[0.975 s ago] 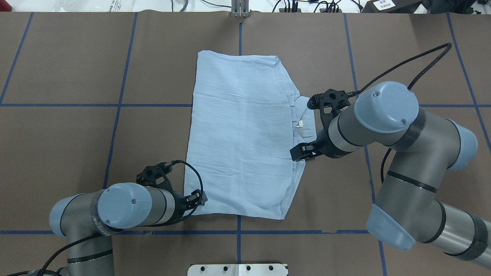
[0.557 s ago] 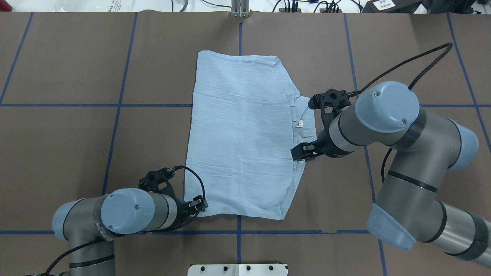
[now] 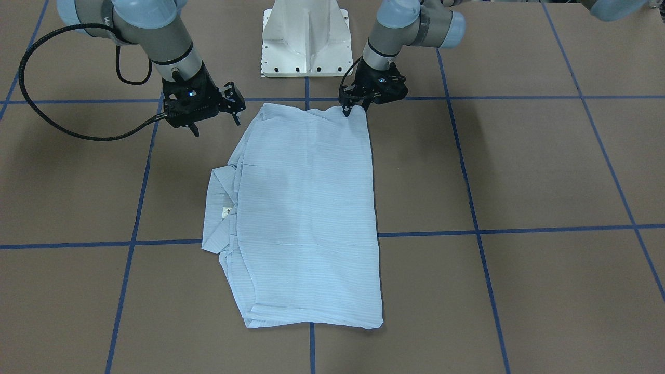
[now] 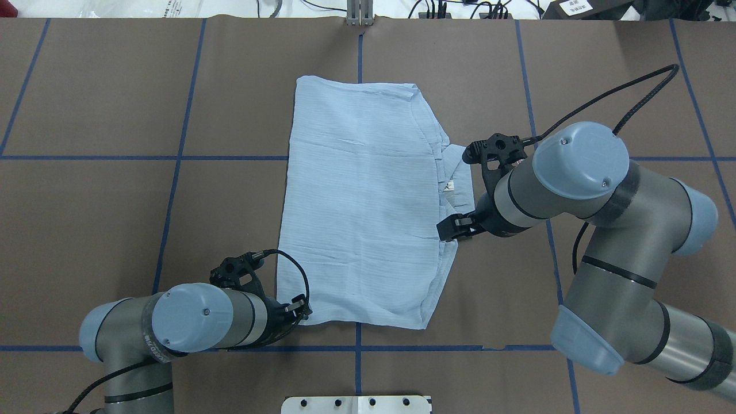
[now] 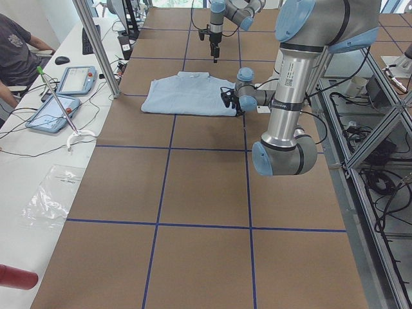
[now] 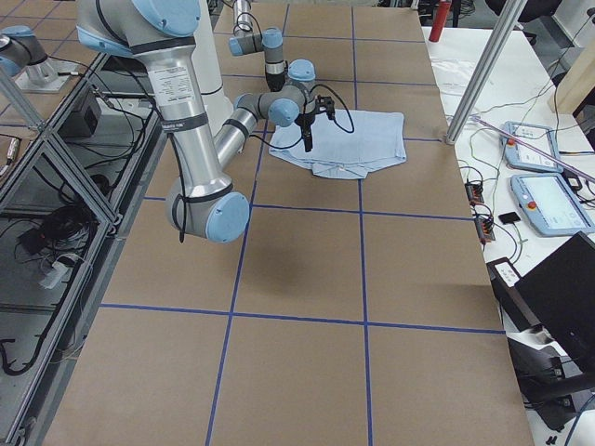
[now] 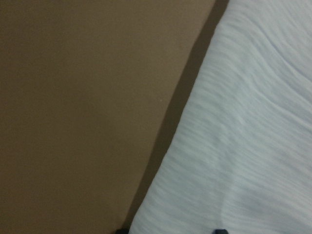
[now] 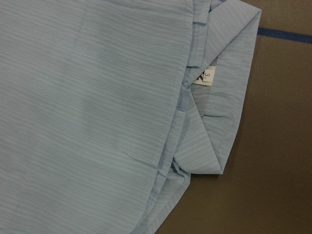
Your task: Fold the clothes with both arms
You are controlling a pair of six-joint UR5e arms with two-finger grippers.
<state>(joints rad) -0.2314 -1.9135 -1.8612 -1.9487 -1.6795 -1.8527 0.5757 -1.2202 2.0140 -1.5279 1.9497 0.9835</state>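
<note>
The clothes are one light blue striped shirt (image 4: 362,201), folded into a flat rectangle in the middle of the table (image 4: 115,201). Its collar (image 8: 229,112) and white neck label (image 8: 205,77) stick out on the robot's right side. My left gripper (image 4: 299,307) is low at the shirt's near-left corner (image 3: 354,109). It is open: the left wrist view shows its two tips apart with the cloth edge (image 7: 243,146) between them. My right gripper (image 3: 215,124) hovers open just off the shirt's right edge, near the collar, holding nothing.
Blue tape lines divide the brown table top into squares. The white pedestal base (image 3: 306,41) stands at the robot's edge of the table. A side bench with teach pendants (image 5: 71,80), a metal post (image 5: 96,45) and a seated person (image 5: 16,45) lies beyond the far edge.
The left arm has barely moved, its gripper still at the shirt's near-left corner. The right arm has hardly moved. The shirt lies unchanged.
</note>
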